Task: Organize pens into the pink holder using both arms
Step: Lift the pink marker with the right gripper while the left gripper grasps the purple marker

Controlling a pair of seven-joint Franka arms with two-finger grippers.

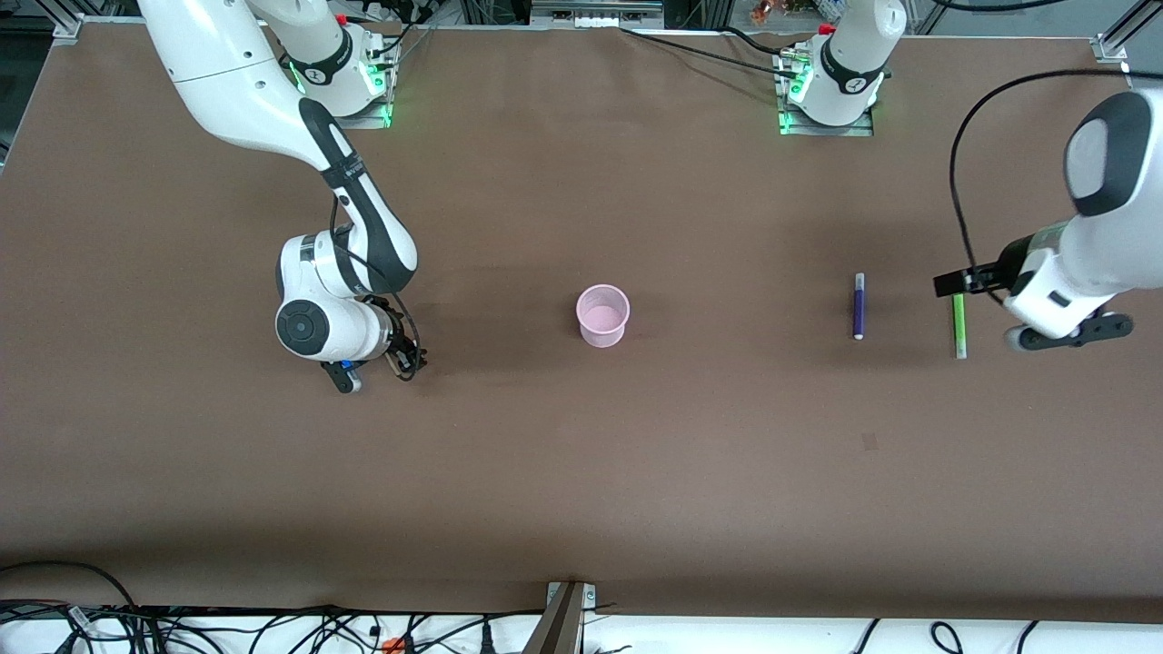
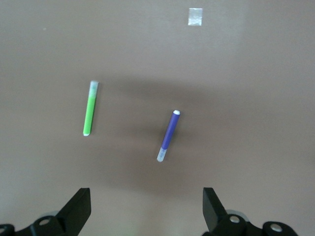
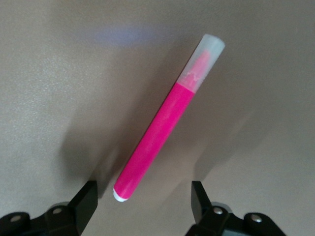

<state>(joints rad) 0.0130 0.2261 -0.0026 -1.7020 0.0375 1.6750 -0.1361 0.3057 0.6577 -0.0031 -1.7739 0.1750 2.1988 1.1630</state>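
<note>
The right gripper (image 1: pixel 377 368) sat low over the table (image 1: pixel 581 472) toward the right arm's end, its fingers (image 3: pixel 88 196) apart on either side of the magenta-pink pen (image 3: pixel 160 132) lying flat, not yet clamped. The pink holder (image 1: pixel 602 315) stood upright near the table's middle. Toward the left arm's end lay 2 pens, well apart from the holder: the green pen (image 1: pixel 959 325) and, beside it, the purple pen (image 1: pixel 859 306). The left gripper (image 2: pixel 146 209) hung above both, jaws wide and empty.
</note>
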